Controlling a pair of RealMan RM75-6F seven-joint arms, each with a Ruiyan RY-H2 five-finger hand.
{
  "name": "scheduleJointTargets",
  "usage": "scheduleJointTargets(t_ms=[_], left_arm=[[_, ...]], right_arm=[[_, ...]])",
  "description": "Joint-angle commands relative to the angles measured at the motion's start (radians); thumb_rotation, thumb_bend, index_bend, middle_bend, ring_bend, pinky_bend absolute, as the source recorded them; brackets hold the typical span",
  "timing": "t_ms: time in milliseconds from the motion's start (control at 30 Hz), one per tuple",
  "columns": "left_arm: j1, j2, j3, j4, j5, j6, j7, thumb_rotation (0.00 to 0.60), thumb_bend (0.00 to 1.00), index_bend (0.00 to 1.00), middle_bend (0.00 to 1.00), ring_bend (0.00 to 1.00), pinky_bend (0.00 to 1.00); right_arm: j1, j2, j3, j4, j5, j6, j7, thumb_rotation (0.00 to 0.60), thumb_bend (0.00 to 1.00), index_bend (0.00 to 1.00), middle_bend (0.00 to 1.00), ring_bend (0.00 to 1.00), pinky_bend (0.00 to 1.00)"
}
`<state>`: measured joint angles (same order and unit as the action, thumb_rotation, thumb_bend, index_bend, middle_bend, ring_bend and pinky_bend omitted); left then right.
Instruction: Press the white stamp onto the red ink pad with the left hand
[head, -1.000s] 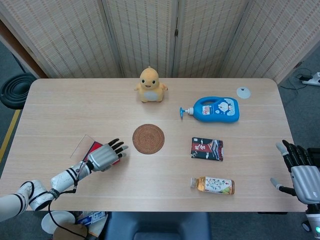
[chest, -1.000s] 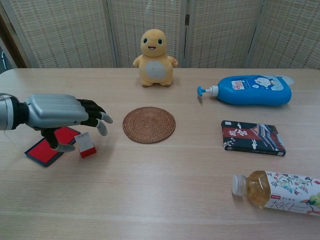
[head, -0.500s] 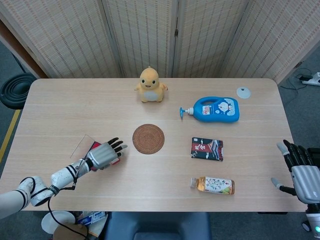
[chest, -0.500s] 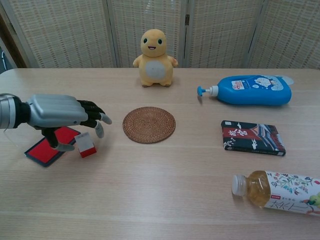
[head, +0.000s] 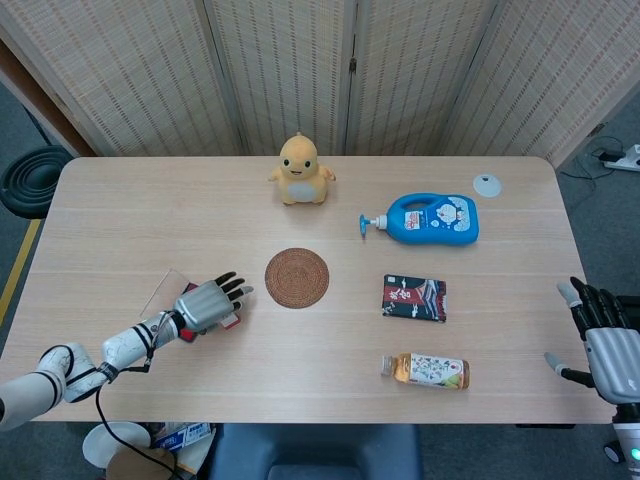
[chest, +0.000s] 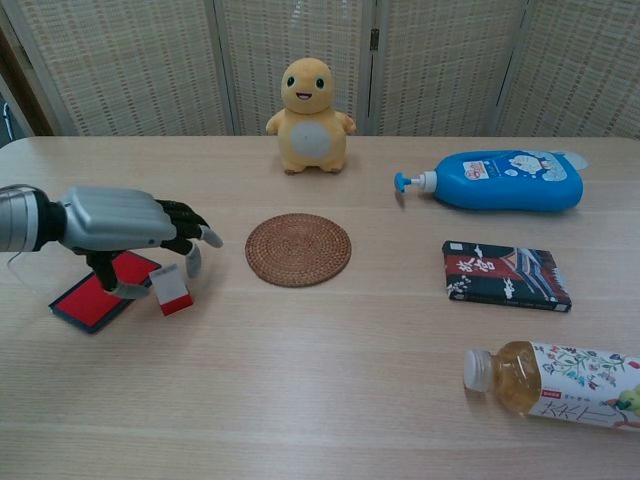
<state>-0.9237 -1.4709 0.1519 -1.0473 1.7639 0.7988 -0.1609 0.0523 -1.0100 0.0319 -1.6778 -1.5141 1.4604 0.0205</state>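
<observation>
Hand hovering over stamp

Metal-grey left hand (chest: 120, 222) is reaching above the small boxy white stamp (chest: 170, 289), fingers spread and holding nothing. The stamp is standing on the pale wood table (chest: 330, 380), just beside the flat red pad (chest: 95, 297). Right hand (head: 605, 335) is hanging open off the table's edge.

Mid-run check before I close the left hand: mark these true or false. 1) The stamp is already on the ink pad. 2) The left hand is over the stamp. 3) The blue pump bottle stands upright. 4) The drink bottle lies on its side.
1) False. The white stamp stands on the table beside the red ink pad, on its right edge.
2) True. The left hand hovers above it, fingers spread, not gripping.
3) False. The blue pump bottle lies flat, nozzle pointing left.
4) True. The drink bottle lies on its side near the front edge.
</observation>
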Motion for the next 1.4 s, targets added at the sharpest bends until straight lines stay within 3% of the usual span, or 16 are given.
scheduleJointTargets(t_ms=[33,1067,1167,1300,1400], left_arm=[[-0.002,0.001,0.002,-0.004,-0.001,0.001,0.002,0.600,0.33,0.30,0.00,0.00,0.00],[-0.006,0.003,0.012,-0.022,-0.034,0.000,0.036,0.600,0.33,0.48,0.03,0.00,0.00],[-0.002,0.004,0.010,-0.025,-0.038,0.009,0.041,0.600,0.33,0.50,0.09,0.00,0.00],[0.004,0.009,0.006,-0.032,-0.043,0.021,0.054,0.600,0.33,0.58,0.25,0.04,0.01],[0.009,0.015,0.003,-0.041,-0.046,0.033,0.064,0.600,0.33,0.62,0.32,0.11,0.08]], right_arm=[[0.000,0.000,0.000,0.000,0.000,0.001,0.001,0.600,0.19,0.00,0.00,0.00,0.00],[-0.006,0.003,0.002,0.001,-0.005,0.012,0.009,0.600,0.19,0.00,0.00,0.00,0.00],[-0.006,0.003,0.002,0.002,-0.004,0.011,0.009,0.600,0.19,0.00,0.00,0.00,0.00],[-0.005,0.004,0.002,0.002,-0.003,0.010,0.011,0.600,0.19,0.00,0.00,0.00,0.00],[-0.005,0.004,0.001,0.002,-0.005,0.009,0.010,0.600,0.19,0.00,0.00,0.00,0.00]])
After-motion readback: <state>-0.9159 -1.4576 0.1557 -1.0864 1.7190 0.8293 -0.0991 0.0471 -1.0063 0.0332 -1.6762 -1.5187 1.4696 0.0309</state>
